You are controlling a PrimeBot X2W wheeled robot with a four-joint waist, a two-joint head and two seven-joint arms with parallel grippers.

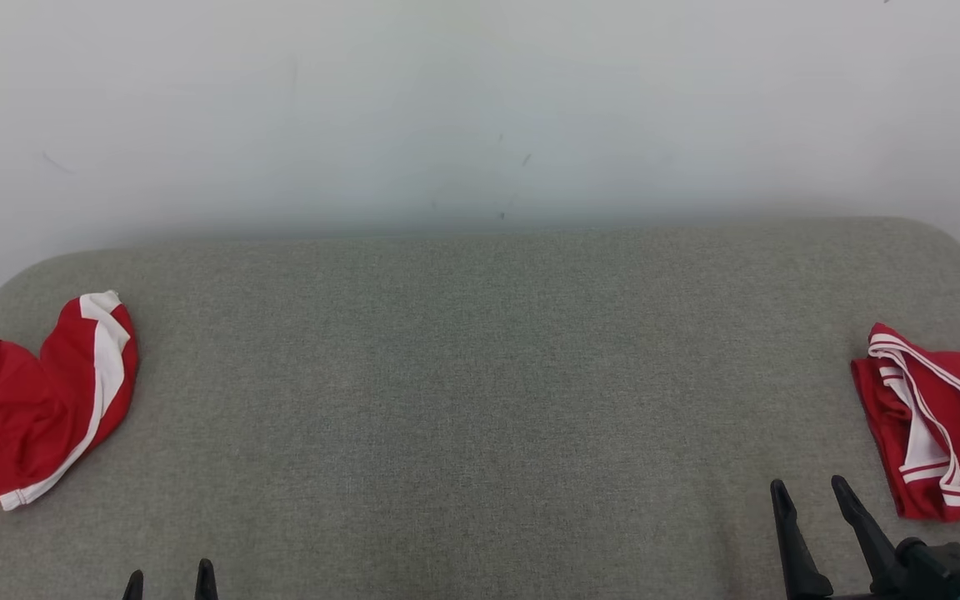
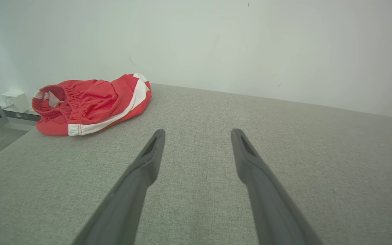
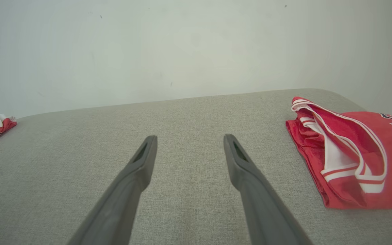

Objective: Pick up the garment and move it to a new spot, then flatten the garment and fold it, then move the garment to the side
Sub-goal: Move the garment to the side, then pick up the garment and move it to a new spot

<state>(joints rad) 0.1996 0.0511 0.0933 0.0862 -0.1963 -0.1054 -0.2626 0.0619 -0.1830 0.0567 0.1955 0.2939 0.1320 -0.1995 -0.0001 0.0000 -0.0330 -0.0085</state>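
Left gripper (image 1: 169, 571) sits at the bottom edge of the head view, just the tips in frame. Jaws are wide and nothing is held. Right gripper (image 1: 807, 483) is a bit further up on the right, jaws also wide and empty, fingers pointing out over the pad (image 1: 480, 375). Both hover low over bare grey fabric near the front edge and touch no cloth. It looks like a rest pose between garments.

The middle of the pad is free, probably kept as the flattening and folding spot.

Jersey (image 1: 938, 425) is at the right edge, just beside the right gripper but apart from it. It lies flat and folded, with the white-trimmed arm or neck opening on top and some dark print at the far side in the right wrist view. Judged done and parked at the side.

Shorts (image 1: 30, 400) are at the far left edge, well apart from both grippers. They are red with a white stripe, bunched in a heap, and the waistband gapes open in the left wrist view. Judged the garment to do: not yet picked up, so the task is at its first step. The left arm is the closer one for the reach. The heap is loose, so a pinch could catch only one layer.

Plain pale wall (image 1: 480, 100) is behind.
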